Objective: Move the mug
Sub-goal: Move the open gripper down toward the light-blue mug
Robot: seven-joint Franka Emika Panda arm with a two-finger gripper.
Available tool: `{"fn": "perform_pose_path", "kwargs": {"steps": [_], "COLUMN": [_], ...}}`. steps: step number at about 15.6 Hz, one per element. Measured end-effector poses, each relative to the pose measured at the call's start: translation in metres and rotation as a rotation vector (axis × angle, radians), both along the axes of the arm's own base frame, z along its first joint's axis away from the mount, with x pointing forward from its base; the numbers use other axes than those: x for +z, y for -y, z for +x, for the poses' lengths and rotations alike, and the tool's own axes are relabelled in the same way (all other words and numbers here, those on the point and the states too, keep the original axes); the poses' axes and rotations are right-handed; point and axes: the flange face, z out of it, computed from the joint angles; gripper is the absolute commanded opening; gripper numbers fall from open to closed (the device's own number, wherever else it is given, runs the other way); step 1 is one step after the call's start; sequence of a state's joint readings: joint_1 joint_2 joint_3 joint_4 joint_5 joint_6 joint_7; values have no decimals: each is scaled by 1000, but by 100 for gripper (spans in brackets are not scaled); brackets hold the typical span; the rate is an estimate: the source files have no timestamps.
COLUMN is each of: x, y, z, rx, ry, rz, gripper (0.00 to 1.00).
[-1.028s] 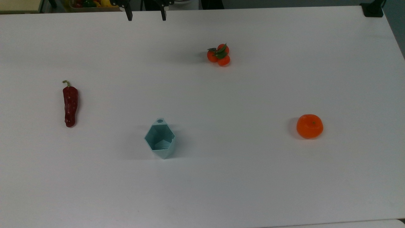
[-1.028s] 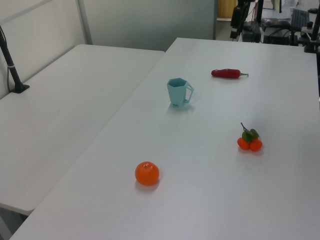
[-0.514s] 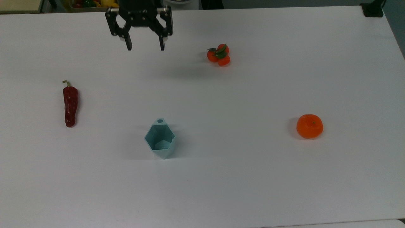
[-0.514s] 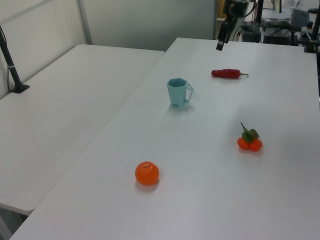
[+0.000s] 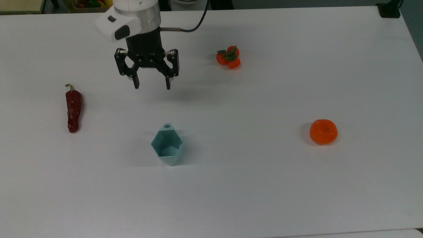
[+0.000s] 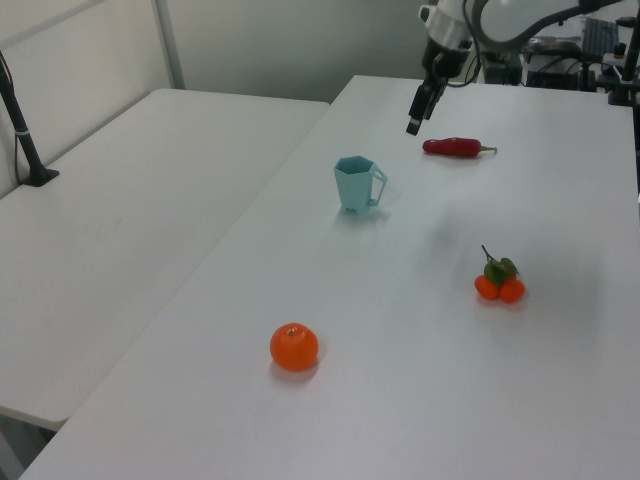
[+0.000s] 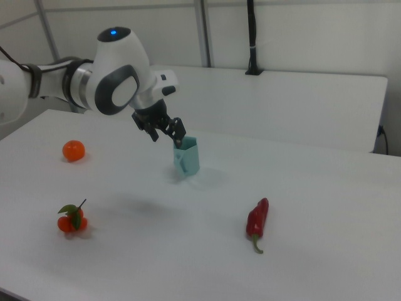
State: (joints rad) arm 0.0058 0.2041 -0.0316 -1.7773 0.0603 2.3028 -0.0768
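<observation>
Mug point(image 5: 167, 147) on the table with a chili pepper and fruit, end effector point(image 5: 151, 87) released.
The top view shows spread fingers; the left view shows the mug's handle.

Two white tables point(image 6: 150, 230) stand side by side before pale wall panels point(image 7: 301, 31) with metal posts.

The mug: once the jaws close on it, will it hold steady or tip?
The mug looks rigid, with thin flat facets, so it is probably light. It tapers toward its base, so a sideways push could tip it. The open gripper may hold better on opposite flat walls than on the handle.
</observation>
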Motion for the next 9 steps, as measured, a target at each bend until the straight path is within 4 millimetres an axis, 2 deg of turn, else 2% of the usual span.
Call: {"fn": "perform_pose_path", "kwargs": {"steps": [9], "x": [-67], "y": [-3], "z": [23], "rx": [0], "ry": [6], "rz": [-6], "gripper": [81]}}
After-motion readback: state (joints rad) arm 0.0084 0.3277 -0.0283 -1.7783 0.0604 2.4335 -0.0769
